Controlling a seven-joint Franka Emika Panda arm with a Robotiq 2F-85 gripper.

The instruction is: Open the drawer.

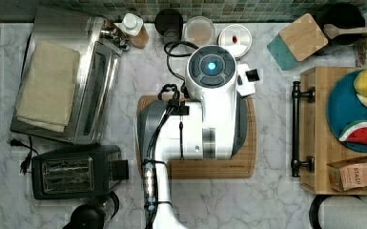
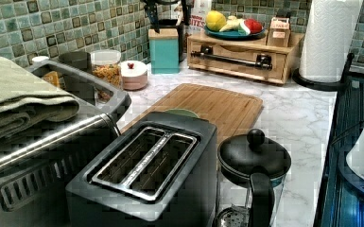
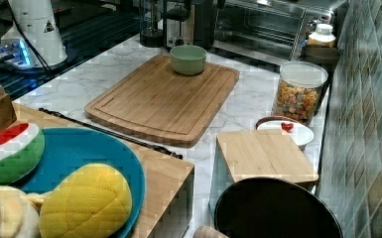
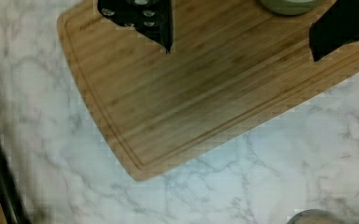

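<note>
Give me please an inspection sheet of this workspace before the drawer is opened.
Surface: white marble counter.
Job's things: drawer looks shut; its black bar handle is free.
Clutter: cutting board with a green bowl; toaster; toaster oven with a folded towel on top; blue plate of toy food on the drawer box; paper towel roll.
Claw: claw open, above the cutting board, apart from the handle.
Cables: black cables run along the arm; toaster cord on the counter.
Surroundings: green tile wall.
</note>
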